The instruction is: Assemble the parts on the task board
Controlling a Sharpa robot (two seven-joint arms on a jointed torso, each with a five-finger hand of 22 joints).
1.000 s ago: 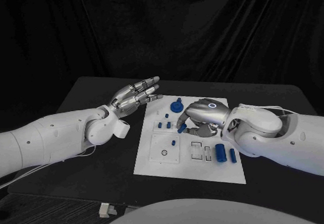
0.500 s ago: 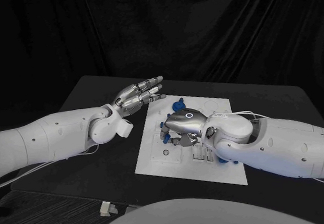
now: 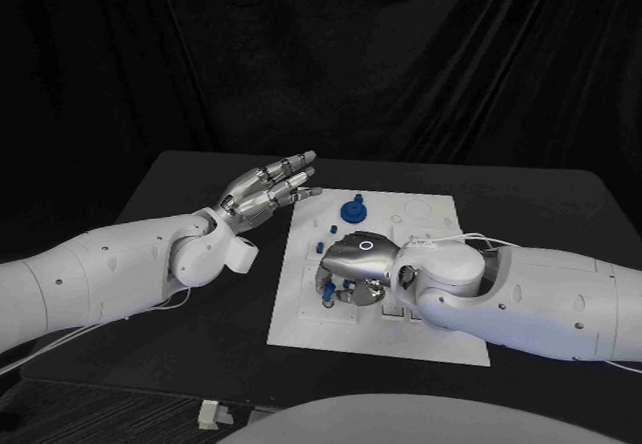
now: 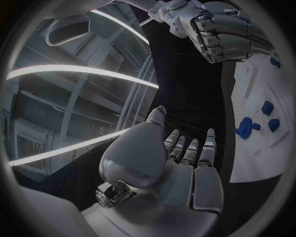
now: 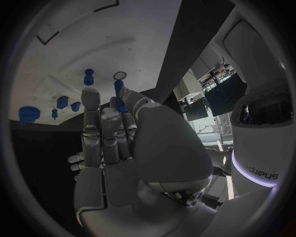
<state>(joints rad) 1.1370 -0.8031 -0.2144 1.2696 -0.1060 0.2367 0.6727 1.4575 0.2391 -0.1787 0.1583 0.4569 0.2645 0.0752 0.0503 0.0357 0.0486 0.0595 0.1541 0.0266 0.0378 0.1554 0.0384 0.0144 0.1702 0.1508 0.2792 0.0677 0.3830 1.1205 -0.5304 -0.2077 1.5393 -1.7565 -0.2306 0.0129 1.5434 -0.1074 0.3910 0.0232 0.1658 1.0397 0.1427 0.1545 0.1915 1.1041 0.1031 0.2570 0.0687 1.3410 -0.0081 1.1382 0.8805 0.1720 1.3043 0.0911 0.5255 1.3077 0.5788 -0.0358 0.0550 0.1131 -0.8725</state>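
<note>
Black table bears the task board (image 3: 305, 313), where right-hand fingers (image 5: 92, 116) pinch a blue peg (image 5: 118, 90) beside a ring-shaped hole (image 5: 120, 75)

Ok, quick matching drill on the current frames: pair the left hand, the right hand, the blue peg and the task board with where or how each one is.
Things:
1. left hand
2. right hand
3. blue peg
4. task board

States:
A. pinched in fingertips near a round hole
B. flat on the black table
C. fingers spread, holding nothing, beside the board
D. lowered over the board

Pairs: 1-C, 2-D, 3-A, 4-B
</note>
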